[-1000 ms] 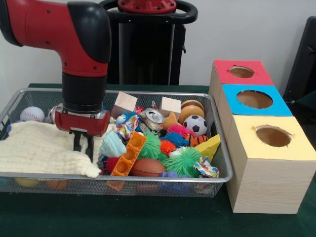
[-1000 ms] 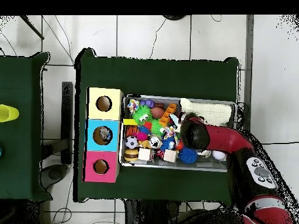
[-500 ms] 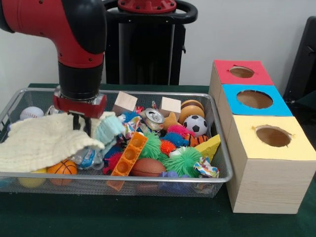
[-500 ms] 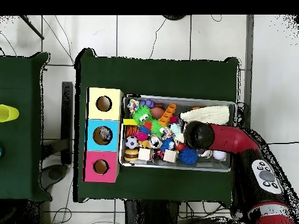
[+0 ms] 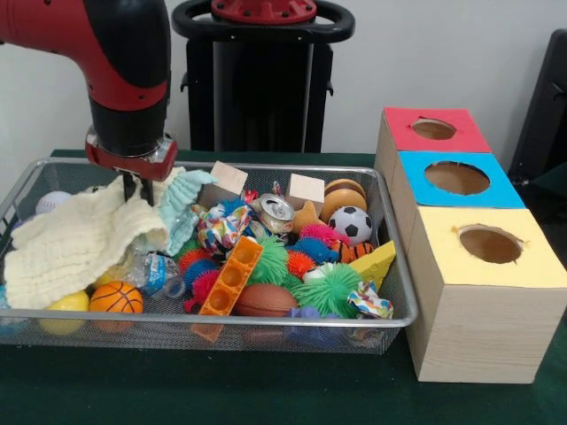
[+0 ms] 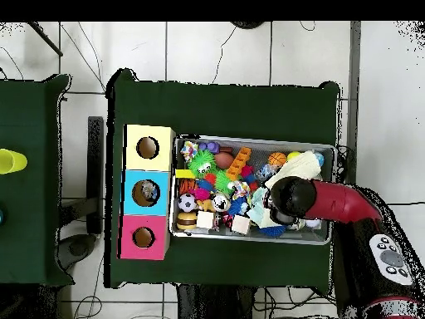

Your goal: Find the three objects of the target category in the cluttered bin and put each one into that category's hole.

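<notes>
At the left of the front view, the cream cloth (image 5: 75,243) is pinched in the claw (image 5: 138,188) and held raised at one corner, the rest draped over the left part of the wire bin (image 5: 390,305) that stands on the green desk (image 5: 266,390). Beneath the raised edge an orange basketball (image 5: 116,297) and a yellow ball (image 5: 62,303) are exposed, and a white baseball (image 5: 51,202) is seen at the far left wall. The step in hand is judged to be the search: the cover is being cleared so that hidden pieces can be found. The target category is not stated; if balls are meant, they are spread through the bin, with a soccer ball (image 5: 352,224) further right among spiky toys, an orange brick (image 5: 232,275) and a tin can (image 5: 276,212).

For the next move, the cloth should be laid aside and released, and one target then gripped from above.

At the right, the three boxes are set in a row: red (image 5: 434,130), blue (image 5: 456,179) and yellow (image 5: 490,245), each with a round hole. No readable writing or brand can be made out anywhere.
</notes>
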